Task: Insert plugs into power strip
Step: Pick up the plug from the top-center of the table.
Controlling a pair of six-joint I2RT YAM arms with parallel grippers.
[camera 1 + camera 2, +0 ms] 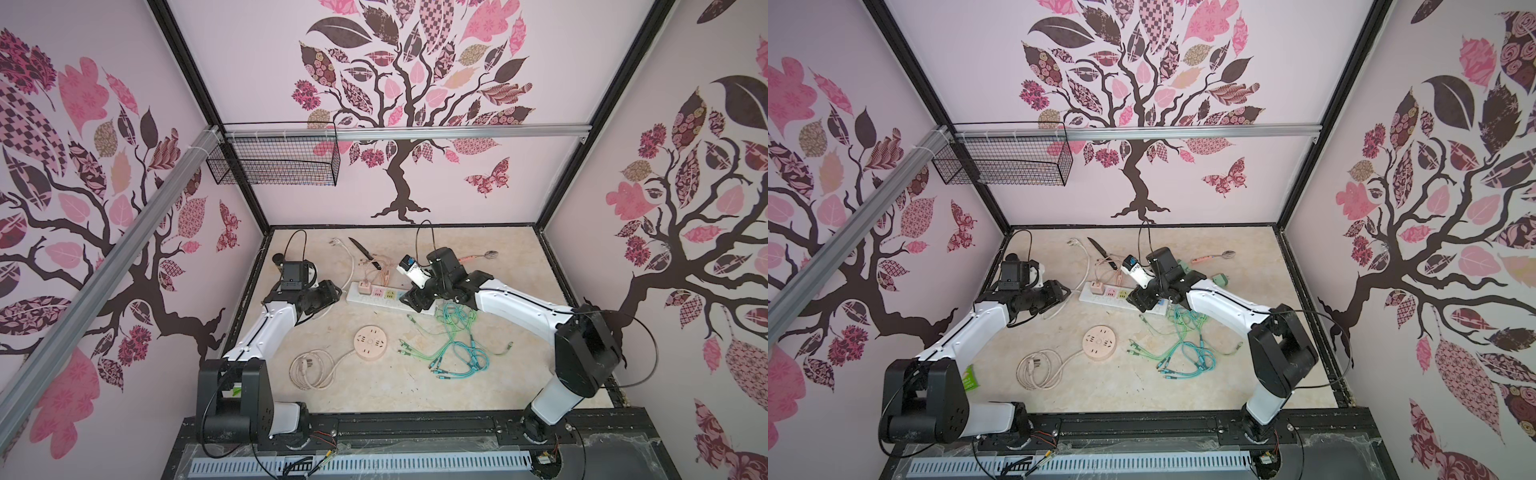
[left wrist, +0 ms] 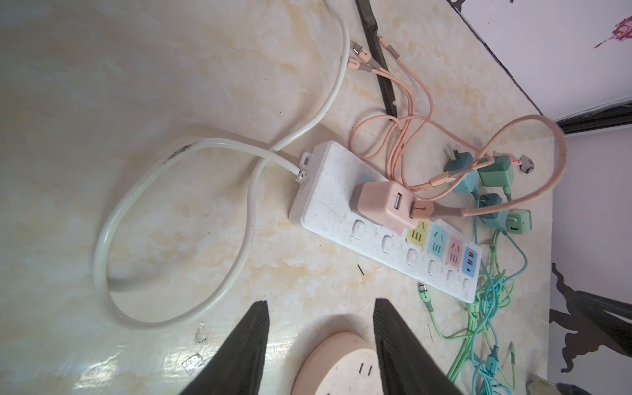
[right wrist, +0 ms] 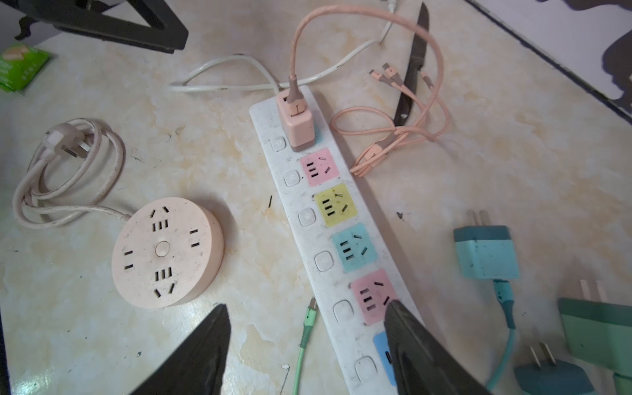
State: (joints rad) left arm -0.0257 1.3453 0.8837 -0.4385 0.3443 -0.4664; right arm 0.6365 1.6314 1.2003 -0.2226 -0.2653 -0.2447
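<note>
The strip [image 1: 384, 297] was laid across the middle of the tabletop [image 1: 374, 386], with its white cord [image 2: 219, 142] looped away from one end. The peach plug [image 2: 381, 205] was seated upright in the first socket at that cord end. A peach cable [image 3: 378, 148] was plugged into it and coiled just beyond the strip's socket-side edge. The pink, yellow, blue and pink faces next along the strip were shown uncovered, as was the blue USB face at the other end.

Four more plugs were lying loose on the tabletop, just beyond the socket-side edge and near the USB end. These were a pale teal plug [image 2: 466, 186], a green plug [image 2: 496, 172], a dark teal plug [image 2: 489, 201] and a mint plug [image 2: 519, 222]. Their green and teal cables [image 2: 492, 287] were tangled off the USB end.

The left jaws were held apart with nothing between them, just off the strip's cord end. The right jaws were likewise parted and empty, above the strip near its USB end. One fingertip [image 3: 407, 328] was seen over the second pink face, the other over the tabletop on the button side. The strip was not touched.

A round socket [image 3: 167, 253] was set well apart from the strip on its button side. A knife [image 3: 415, 65] was placed beyond the cord end, under the peach cable.
</note>
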